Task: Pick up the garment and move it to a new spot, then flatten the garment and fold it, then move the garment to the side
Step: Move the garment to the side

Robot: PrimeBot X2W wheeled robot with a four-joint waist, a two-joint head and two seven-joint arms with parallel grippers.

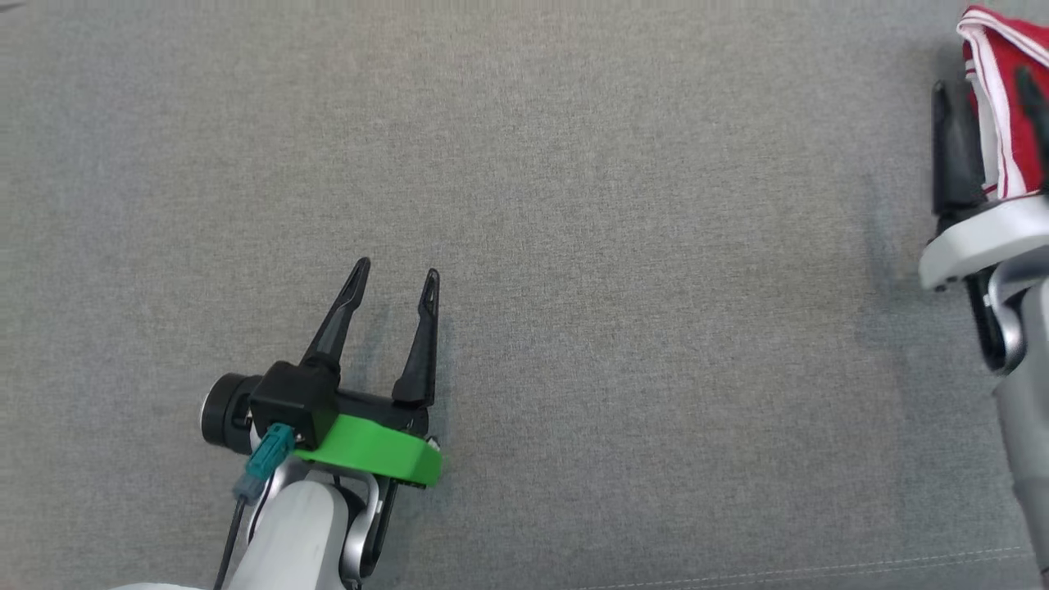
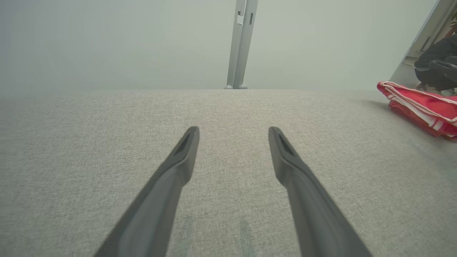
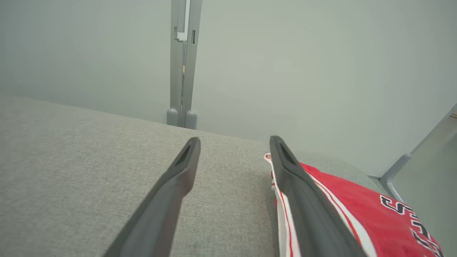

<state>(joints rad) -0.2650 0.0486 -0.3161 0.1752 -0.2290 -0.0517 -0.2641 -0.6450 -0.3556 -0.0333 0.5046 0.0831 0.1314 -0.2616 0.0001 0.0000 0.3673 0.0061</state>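
Observation:
The garment (image 1: 1001, 90) is red with white stripes and dark lettering, folded into a compact bundle at the far right edge of the grey surface; it also lies at the right in the left wrist view (image 2: 421, 107) and under the right finger in the right wrist view (image 3: 353, 210). My right gripper (image 1: 987, 98) is open, its fingers spread, one finger on the left of the bundle and the other over it, gripping nothing. My left gripper (image 1: 396, 274) is open and empty over bare cloth at the lower left, far from the garment.
The grey fabric surface (image 1: 574, 205) spreads wide to the left of the garment. A pale wall with a grey upright post (image 2: 241, 43) stands beyond its far edge. A dark shape (image 2: 437, 66) shows past the surface's right corner.

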